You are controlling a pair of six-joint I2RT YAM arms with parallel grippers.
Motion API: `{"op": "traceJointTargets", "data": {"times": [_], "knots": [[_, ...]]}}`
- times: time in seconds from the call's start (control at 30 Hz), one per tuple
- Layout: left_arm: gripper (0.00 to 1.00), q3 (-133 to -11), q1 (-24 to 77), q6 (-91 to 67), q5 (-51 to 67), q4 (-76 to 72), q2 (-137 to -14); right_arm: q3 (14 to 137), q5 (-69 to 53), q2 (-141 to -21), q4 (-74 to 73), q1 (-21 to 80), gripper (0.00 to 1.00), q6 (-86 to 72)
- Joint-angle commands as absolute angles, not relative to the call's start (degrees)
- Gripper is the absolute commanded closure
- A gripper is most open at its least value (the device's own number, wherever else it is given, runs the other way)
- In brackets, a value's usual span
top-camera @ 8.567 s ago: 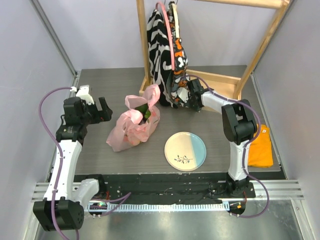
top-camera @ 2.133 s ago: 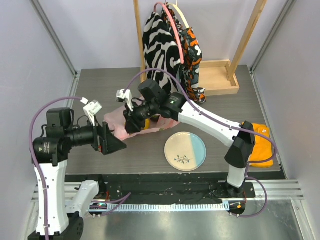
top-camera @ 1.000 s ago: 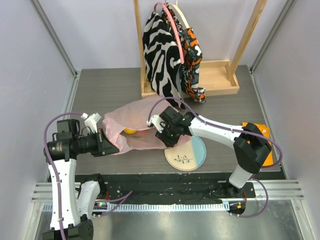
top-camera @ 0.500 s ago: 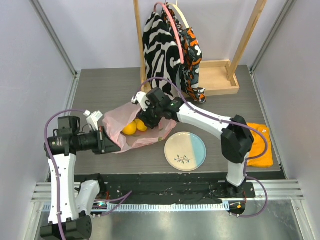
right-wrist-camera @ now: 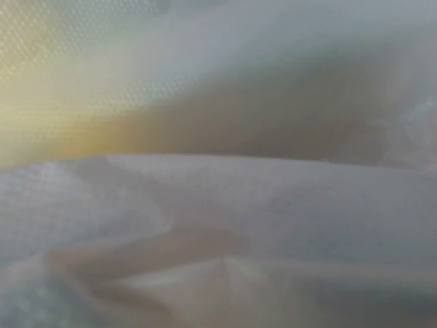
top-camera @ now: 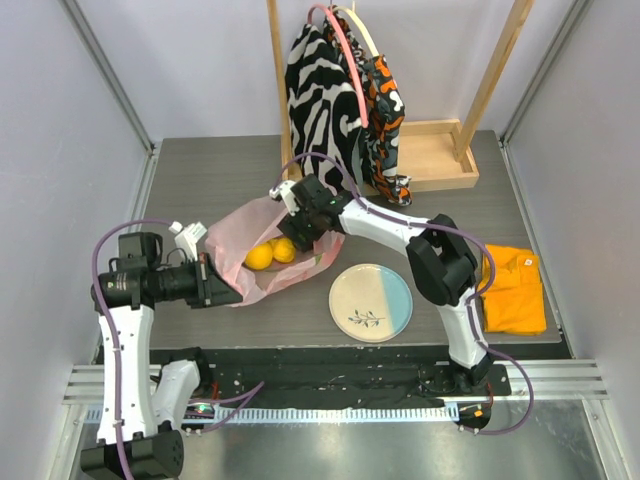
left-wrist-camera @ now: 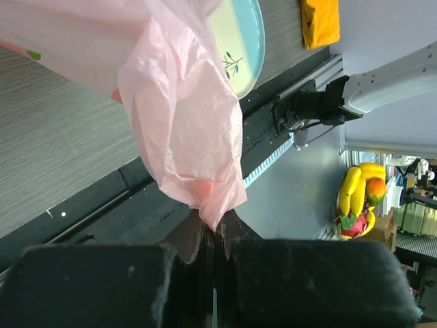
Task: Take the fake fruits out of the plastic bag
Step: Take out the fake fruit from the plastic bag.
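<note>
- Pinched shut, the left fingers (left-wrist-camera: 232, 239) grip a gathered edge of the plastic bag (left-wrist-camera: 181, 130), and the pink film stretches away from them.
- Over at the bag's mouth, the right fingers (top-camera: 292, 226) sit pushed among the folds. I cannot tell whether they are wide or narrow, because that wrist view is only blurred film with a yellow glow.
- Two yellow-orange fruits (top-camera: 260, 257) lie touching inside the opened bag, at 10 o'clock of the plate (top-camera: 388, 290), on the table (top-camera: 200, 180).
</note>
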State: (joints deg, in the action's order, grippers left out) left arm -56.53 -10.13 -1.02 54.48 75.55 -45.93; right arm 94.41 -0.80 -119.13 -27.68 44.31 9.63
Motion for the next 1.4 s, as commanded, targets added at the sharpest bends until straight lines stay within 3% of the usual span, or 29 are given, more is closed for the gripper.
{"op": "traceJointTargets", "data": {"times": [0.0,0.2,0.53,1.0,1.1,1.3,1.37], "knots": [[1.0,-56.2,-9.9,-1.3,56.2,74.5,-46.0,98.4,-4.7,-121.0,-24.0,43.8,0.2,7.1],[1.0,-54.8,-10.0,-1.9,56.2,71.8,-47.2,99.0,2.0,-123.7,-23.1,43.9,0.28,7.7],[1.0,-53.3,-10.0,-3.0,56.2,69.3,-47.7,94.6,-3.0,-121.7,-17.5,43.2,0.21,7.5],[1.0,-52.8,-10.0,-2.7,56.8,68.9,-48.2,100.6,-2.9,-128.3,-15.0,43.2,0.18,2.1],[1.0,-53.0,-10.0,-2.7,56.6,69.0,-48.2,99.8,-3.4,-127.4,-12.8,43.1,0.4,2.3],[1.0,-52.3,-10.3,-4.1,56.7,66.6,-48.8,95.3,-6.0,-120.1,-12.0,42.0,0.58,2.8],[1.0,-52.0,-10.4,-4.7,56.7,64.8,-49.5,92.5,-9.4,-115.0,-12.7,41.2,0.59,3.7]]}}
